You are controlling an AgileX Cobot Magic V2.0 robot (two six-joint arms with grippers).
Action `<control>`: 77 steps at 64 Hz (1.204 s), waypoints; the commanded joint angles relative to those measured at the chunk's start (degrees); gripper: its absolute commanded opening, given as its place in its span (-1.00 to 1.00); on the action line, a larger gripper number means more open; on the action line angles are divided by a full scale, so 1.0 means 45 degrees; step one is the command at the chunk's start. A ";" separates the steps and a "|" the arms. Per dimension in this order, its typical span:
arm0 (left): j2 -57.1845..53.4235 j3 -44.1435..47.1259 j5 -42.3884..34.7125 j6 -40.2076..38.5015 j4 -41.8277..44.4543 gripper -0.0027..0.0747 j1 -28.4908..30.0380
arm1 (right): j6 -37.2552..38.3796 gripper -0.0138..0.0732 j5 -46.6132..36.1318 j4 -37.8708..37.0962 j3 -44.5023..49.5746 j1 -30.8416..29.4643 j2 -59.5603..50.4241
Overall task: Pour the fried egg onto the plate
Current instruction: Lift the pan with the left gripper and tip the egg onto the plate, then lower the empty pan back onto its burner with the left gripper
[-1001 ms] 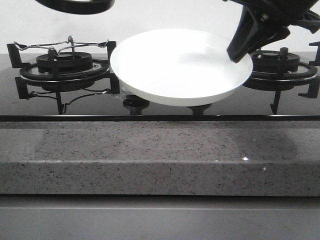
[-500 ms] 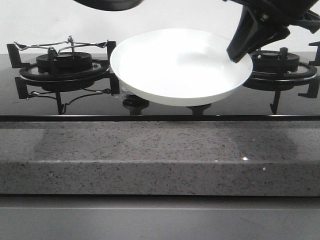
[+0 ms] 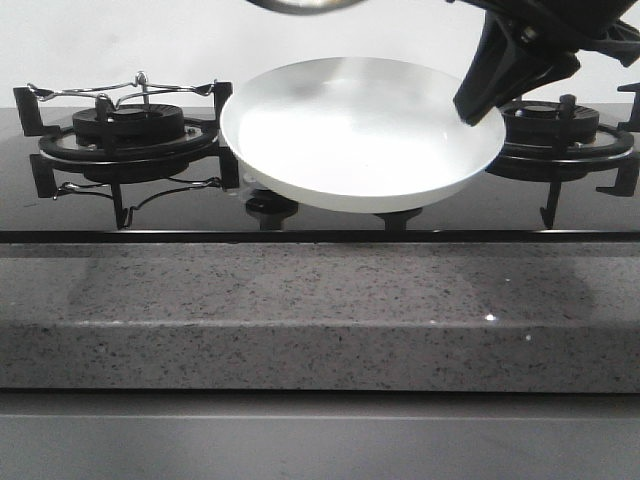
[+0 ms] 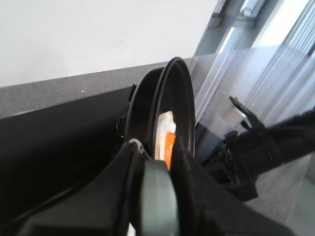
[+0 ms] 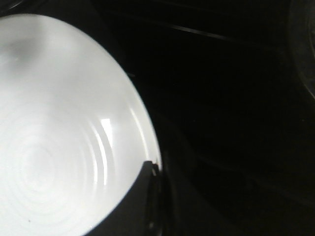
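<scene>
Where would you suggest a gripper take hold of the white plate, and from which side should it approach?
Grip the plate at its raised rim, pinching the thin edge between the fingers. It is wide and shallow, so only the rim offers purchase. The right gripper already meets the rim on the plate's right, coming down from above; the rest of the rim is free. Keep it level for the fried egg.

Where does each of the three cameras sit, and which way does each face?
Front view: ahead of the counter, facing the stove; right tool on the plate rim.
Left wrist view: on the left arm, looking along its tool at the tilted frying pan and fried egg.
Right wrist view: above the plate, looking down.
Front and right wrist share the plate.
</scene>
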 commanded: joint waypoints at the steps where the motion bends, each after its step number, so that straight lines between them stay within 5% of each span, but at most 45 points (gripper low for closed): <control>1: -0.0488 -0.0409 -0.0646 0.1011 -0.0922 -0.98 -0.0582 | -0.0111 -0.84 -0.0556 0.0398 -0.0340 -0.0036 -0.0479; 20: -0.0488 -0.0409 -0.1578 0.4052 -0.0528 -0.98 -0.1812 | -0.0111 -0.84 -0.0556 0.0398 -0.0340 -0.0036 -0.0479; 77: -0.0488 -0.0409 -0.2172 0.4548 -0.0528 -0.98 -0.1842 | -0.0111 -0.84 -0.0556 0.0398 -0.0340 -0.0036 -0.0479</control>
